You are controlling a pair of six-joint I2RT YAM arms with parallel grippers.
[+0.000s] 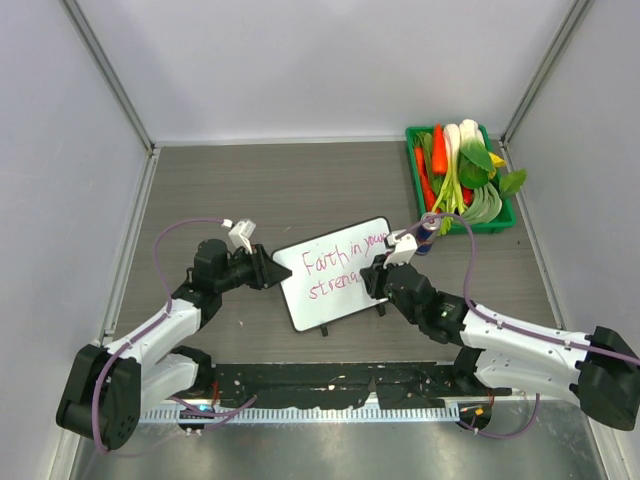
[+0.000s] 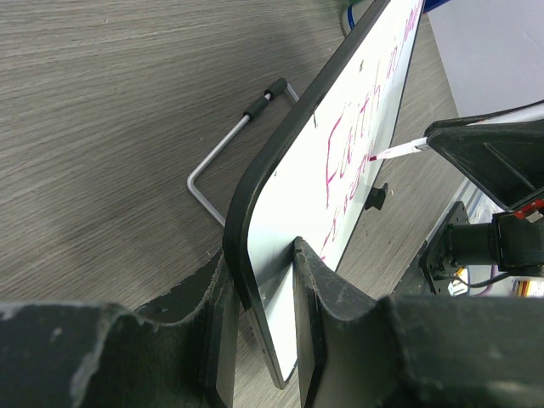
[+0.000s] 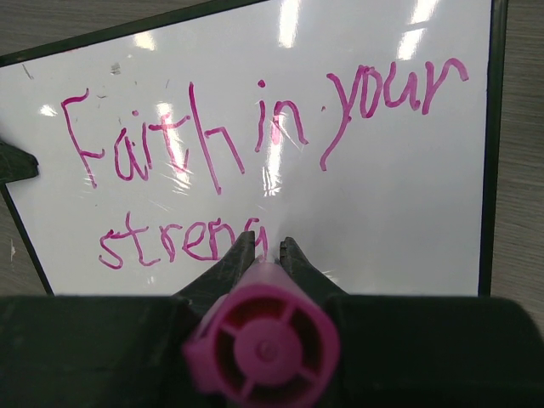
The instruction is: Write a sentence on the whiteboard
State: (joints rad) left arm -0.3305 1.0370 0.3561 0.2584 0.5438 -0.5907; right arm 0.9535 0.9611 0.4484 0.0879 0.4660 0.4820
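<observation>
The whiteboard (image 1: pixel 330 308) stands tilted at mid-table on two small black feet. My left gripper (image 1: pixel 268 268) is shut on its left edge; in the left wrist view the fingers (image 2: pixel 259 255) clamp the board (image 2: pixel 289 217) from both sides. The sentence (image 3: pixel 255 127) in pink reads "Faith in your" with "streng" (image 3: pixel 170 240) below it. My right gripper (image 3: pixel 268 240) is shut on a pink marker (image 3: pixel 263 340), with its front end at the last letter. The marker's front end (image 2: pixel 395 151) also shows against the board in the left wrist view.
A green crate (image 1: pixel 508 212) of carrots, white radishes and leafy greens sits at the back right. A small blue and red object (image 1: pixel 428 240) lies just beside the board's right corner. A bent wire stand (image 2: pixel 229 144) props the board from behind. Walls close in three sides.
</observation>
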